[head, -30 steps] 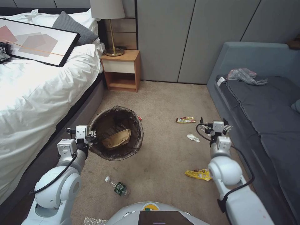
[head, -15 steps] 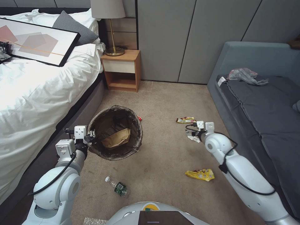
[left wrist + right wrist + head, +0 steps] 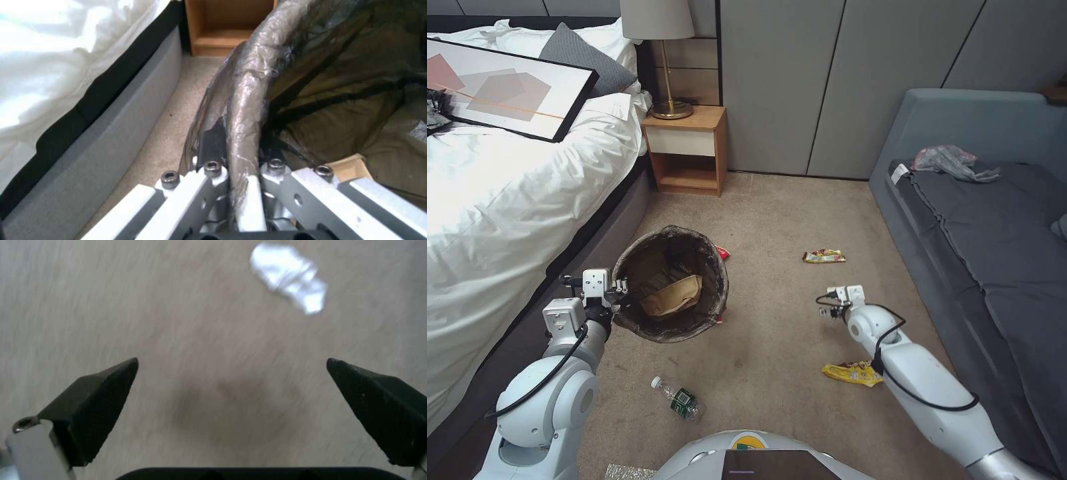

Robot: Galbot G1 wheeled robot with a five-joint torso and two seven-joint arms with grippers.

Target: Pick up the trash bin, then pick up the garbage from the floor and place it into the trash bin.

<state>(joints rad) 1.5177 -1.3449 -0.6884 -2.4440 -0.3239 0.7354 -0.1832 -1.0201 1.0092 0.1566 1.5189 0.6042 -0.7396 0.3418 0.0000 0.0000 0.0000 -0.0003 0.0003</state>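
one trash bin (image 3: 670,283), two wrappers (image 3: 824,256), perhaps more

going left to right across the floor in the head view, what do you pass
left gripper → trash bin → multicoloured wrapper → yellow wrapper

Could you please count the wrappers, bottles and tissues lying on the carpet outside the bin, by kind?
Wrappers: 3 (yellow wrapper, multicoloured wrapper, small red wrapper)
Bottles: 1 (clear bottle)
Tissues: 1 (white tissue)
Total: 5
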